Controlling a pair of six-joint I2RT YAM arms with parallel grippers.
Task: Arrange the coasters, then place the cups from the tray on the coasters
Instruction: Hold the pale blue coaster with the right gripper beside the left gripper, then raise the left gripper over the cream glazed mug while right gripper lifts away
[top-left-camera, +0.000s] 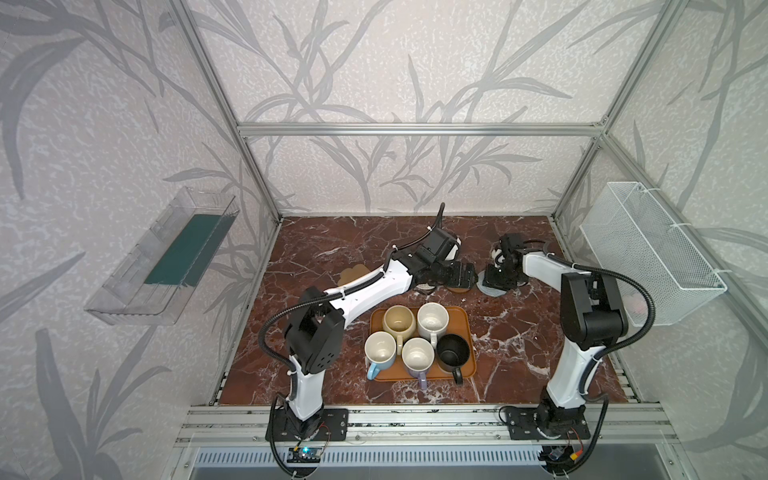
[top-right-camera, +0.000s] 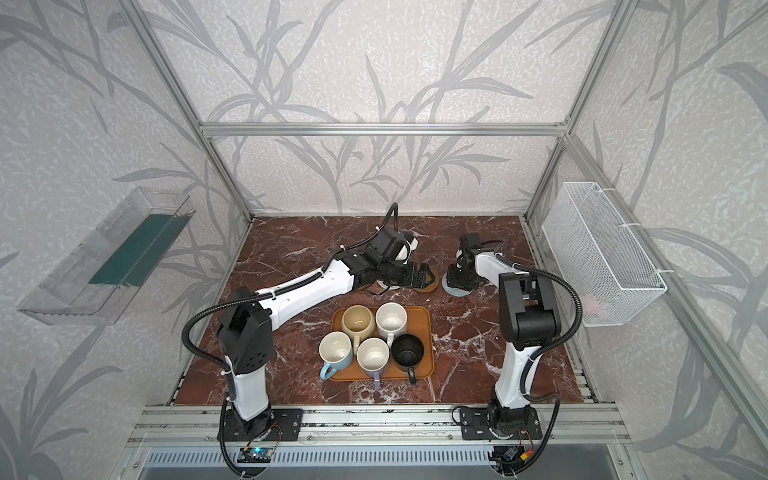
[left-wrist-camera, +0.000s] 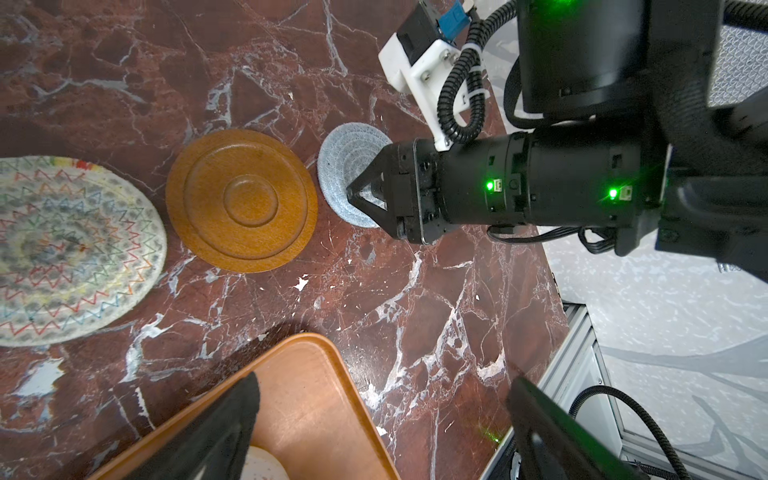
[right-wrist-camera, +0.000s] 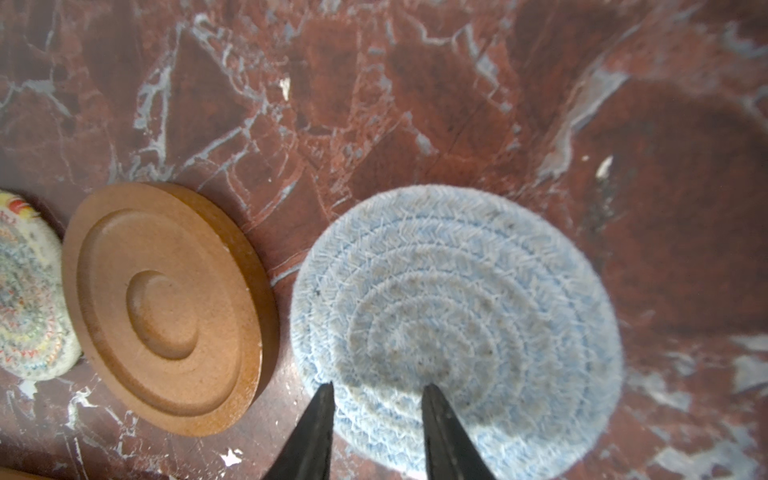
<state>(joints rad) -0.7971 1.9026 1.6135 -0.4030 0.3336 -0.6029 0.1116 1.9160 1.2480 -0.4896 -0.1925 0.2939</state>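
Orange-brown rounded-rectangle tray (top-left-camera: 461, 322) sits mid-table with all five mugs on it:
- cream-yellow ribbed mug (top-left-camera: 399, 322) at 11 o'clock
- white speckled mug (top-left-camera: 433, 319) at 1 o'clock
- light blue mug (top-left-camera: 380, 352) at 8 o'clock
- lavender mug (top-left-camera: 417, 356) at 6 o'clock
- black mug (top-left-camera: 453, 354) at 4 o'clock

Grey-blue woven round coaster (right-wrist-camera: 457, 291) lies at 1 o'clock of the tray. In both top views it is mostly hidden under the right gripper (right-wrist-camera: 379, 388). Jaws partly apart with nothing between them, tips over the coaster's rim. Contact cannot be judged.

Round brown wooden coaster (left-wrist-camera: 241, 199) is just beside it. Next comes the cream rope coaster with coloured zigzag stitching (left-wrist-camera: 70, 249), cut off at the frame edge in both wrist views.

Tan lobed coaster (top-left-camera: 351, 274) is at 11 o'clock of the tray, half hidden by the left arm.

Left gripper (left-wrist-camera: 384, 380): jaws wide apart and empty, over the tray's 12 o'clock edge. The fingers are cut off by the frame.
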